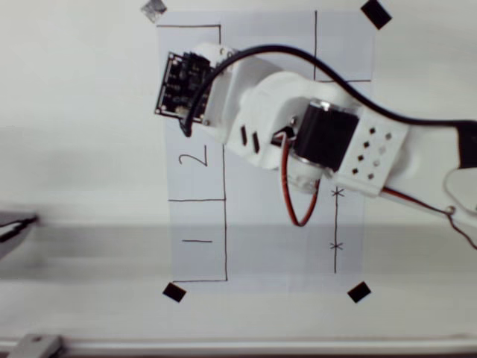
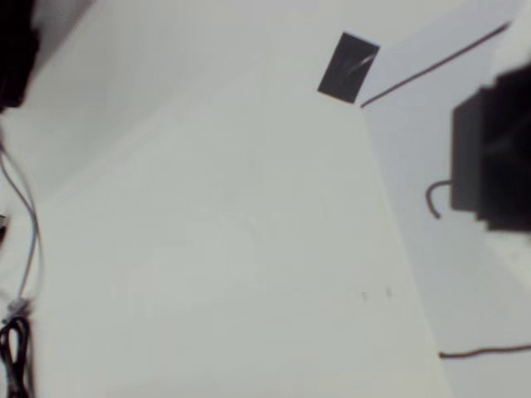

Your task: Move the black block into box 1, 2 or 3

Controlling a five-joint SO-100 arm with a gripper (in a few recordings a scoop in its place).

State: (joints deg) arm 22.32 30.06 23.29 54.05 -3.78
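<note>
Reaching across the white paper sheet (image 1: 268, 246) from the right of the overhead view, the white arm (image 1: 298, 112) covers the top-left rectangle, above the box numbered 2 (image 1: 195, 158); box 1 (image 1: 197, 240) lies below that; the fingers are hidden under the arm's own body there, so whether the gripper (image 2: 498, 157) is apart or together cannot be told; in the wrist view a dark blurred mass sits at the right edge over the paper, beside a curved pen stroke, and the black block cannot be separated from it; a black tape square (image 2: 348, 67) marks the paper's corner.
</note>
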